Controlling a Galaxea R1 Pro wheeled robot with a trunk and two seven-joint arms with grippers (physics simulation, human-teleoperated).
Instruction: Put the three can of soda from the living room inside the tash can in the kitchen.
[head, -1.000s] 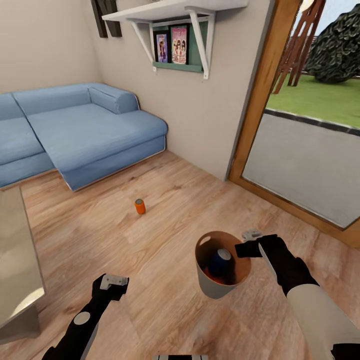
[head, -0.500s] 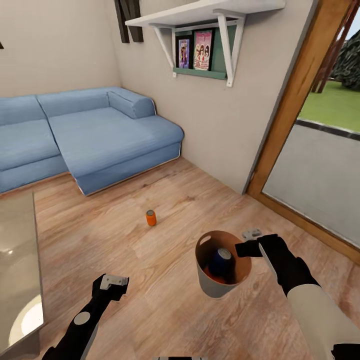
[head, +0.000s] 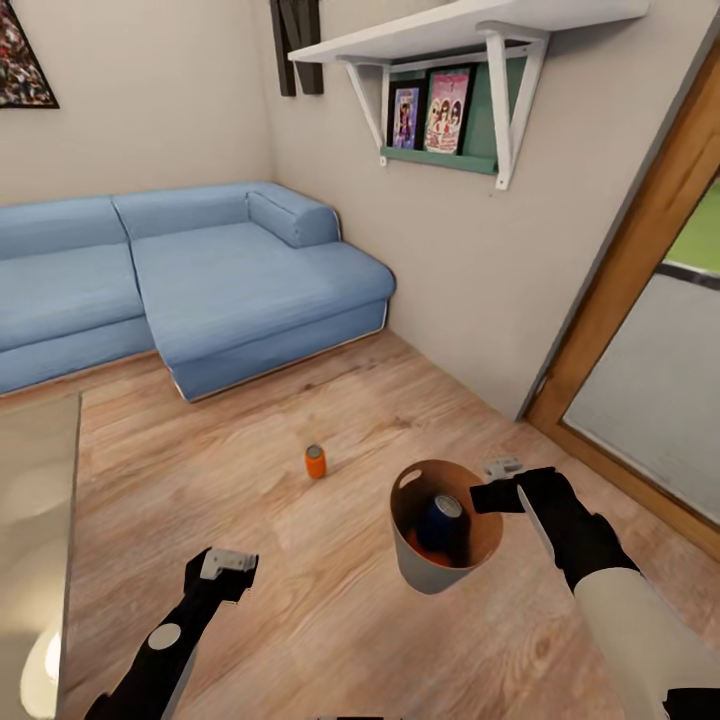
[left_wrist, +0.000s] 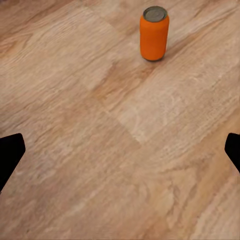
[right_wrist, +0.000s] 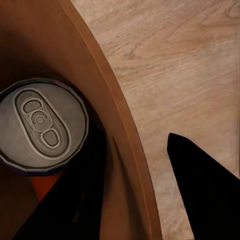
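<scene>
An orange can of soda (head: 315, 461) stands upright on the wood floor of the living room, ahead of my left gripper (head: 230, 565). That gripper hangs open over the planks, with the same orange can (left_wrist: 154, 32) beyond its spread fingertips (left_wrist: 10, 155). My right gripper (head: 490, 497) is shut on the rim of the tash can (head: 440, 575), which it holds above the floor. A dark blue can (head: 440, 520) stands inside the tash can, its silver top (right_wrist: 42, 125) showing in the right wrist view, with a bit of an orange can (right_wrist: 42, 186) beneath it.
A blue L-shaped sofa (head: 220, 290) fills the back left. A glass coffee table (head: 30, 520) runs along the left edge. A white wall shelf (head: 470, 30) hangs above, and a wooden door frame (head: 640, 260) stands at the right. Bare floor lies around the can.
The whole picture has shifted right, so the camera has turned left; the orange can now sits nearer. Both arms and the held tash can keep their places in view.
</scene>
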